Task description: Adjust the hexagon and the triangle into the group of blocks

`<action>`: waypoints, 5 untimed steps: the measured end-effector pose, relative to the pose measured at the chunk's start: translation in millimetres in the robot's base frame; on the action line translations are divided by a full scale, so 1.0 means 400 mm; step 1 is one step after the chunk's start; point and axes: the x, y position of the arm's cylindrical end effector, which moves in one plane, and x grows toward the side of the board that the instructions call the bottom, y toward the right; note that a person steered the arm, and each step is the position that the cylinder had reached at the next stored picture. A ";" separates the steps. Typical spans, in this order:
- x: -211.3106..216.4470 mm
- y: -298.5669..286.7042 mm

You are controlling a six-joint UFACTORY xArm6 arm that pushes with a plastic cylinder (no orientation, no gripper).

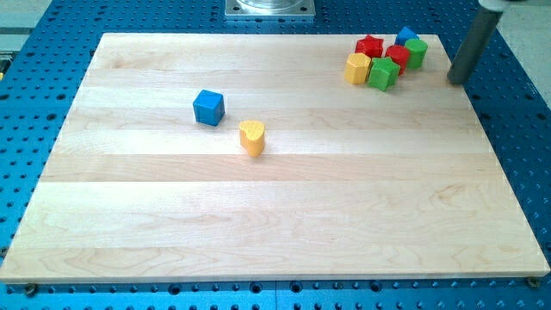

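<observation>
Your tip [455,81] sits free, touching nothing, just right of the far-right cluster; next, nudge the yellow hexagon [357,68] and blue triangle [406,35] tighter inward.

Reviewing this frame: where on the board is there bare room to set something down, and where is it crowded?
Free: the whole lower half below the yellow heart block, and the view's left beyond the blue cube. Crowded: the top right corner, where the yellow hexagon, green blocks, red blocks and a blue block cluster, my tip just right of them.
</observation>
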 end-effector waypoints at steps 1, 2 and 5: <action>-0.160 0.010; -0.201 -0.044; -0.098 -0.203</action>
